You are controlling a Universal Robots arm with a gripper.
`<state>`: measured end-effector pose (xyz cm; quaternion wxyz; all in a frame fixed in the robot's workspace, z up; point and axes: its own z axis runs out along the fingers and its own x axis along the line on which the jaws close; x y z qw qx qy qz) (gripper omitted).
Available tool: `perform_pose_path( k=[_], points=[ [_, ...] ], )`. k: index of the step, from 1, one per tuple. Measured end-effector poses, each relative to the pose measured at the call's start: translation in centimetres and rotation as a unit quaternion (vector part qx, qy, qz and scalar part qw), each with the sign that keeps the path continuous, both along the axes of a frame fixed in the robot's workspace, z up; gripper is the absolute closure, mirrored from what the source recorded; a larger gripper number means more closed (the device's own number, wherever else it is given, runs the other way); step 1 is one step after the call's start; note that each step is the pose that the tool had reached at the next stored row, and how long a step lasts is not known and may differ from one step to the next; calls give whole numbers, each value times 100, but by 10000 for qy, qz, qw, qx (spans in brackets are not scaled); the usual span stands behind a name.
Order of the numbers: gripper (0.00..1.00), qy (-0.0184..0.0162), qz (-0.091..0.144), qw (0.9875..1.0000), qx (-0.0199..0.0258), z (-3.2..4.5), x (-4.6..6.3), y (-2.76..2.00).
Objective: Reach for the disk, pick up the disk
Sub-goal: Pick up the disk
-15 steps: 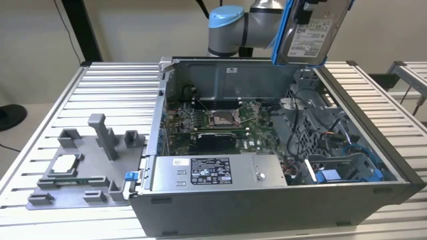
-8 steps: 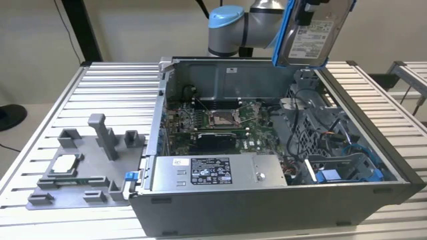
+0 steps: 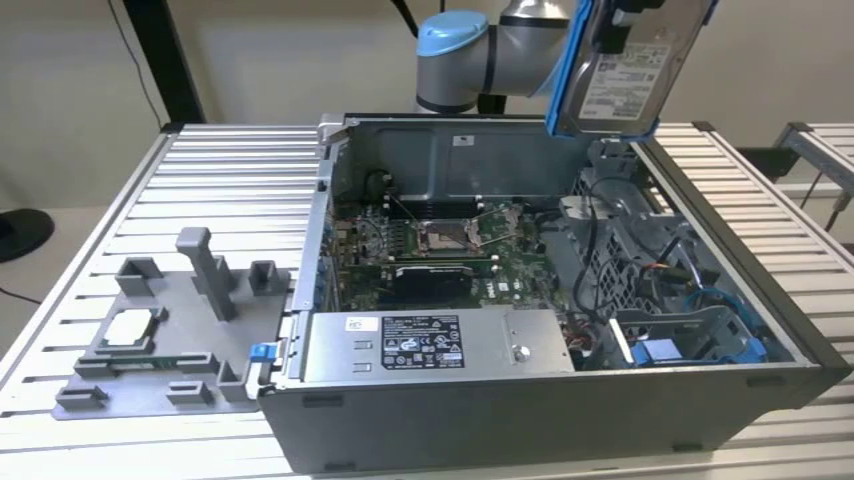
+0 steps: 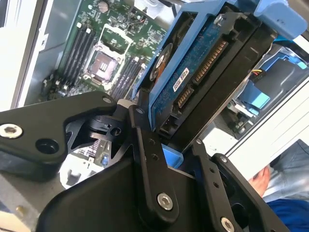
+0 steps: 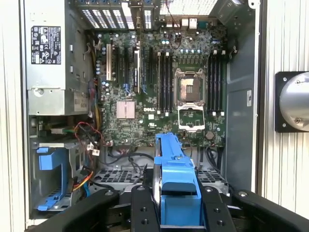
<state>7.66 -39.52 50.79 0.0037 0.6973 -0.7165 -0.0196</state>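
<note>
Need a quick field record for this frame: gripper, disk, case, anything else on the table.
gripper: shut on the disk
disk: lifted clear above the case, upright, label facing the exterior view; blue bracket around it
case: lying on its side, open, motherboard exposed
power supply: grey box at the case's near edge in the exterior view
fixture: grey, on the table, at the exterior view's left of the case

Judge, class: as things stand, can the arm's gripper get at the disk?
Yes, it seems already there: the gripper has its fingers closed on the disk in its blue bracket, held up above the open computer case, so nothing appears to stand between them.
</note>
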Motion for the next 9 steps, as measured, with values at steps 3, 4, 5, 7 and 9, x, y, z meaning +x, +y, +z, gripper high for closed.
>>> perform_pose_path(
  k=[3,4,5,7,9],
  points=[
    [100,0,0,10000,0,0,0,-29],
    [100,0,0,10000,1,0,0,-41],
    [100,0,0,10000,0,0,0,-54],
    [100,0,0,10000,1,0,0,-79],
    [100,0,0,10000,0,0,0,-105]
  ],
)
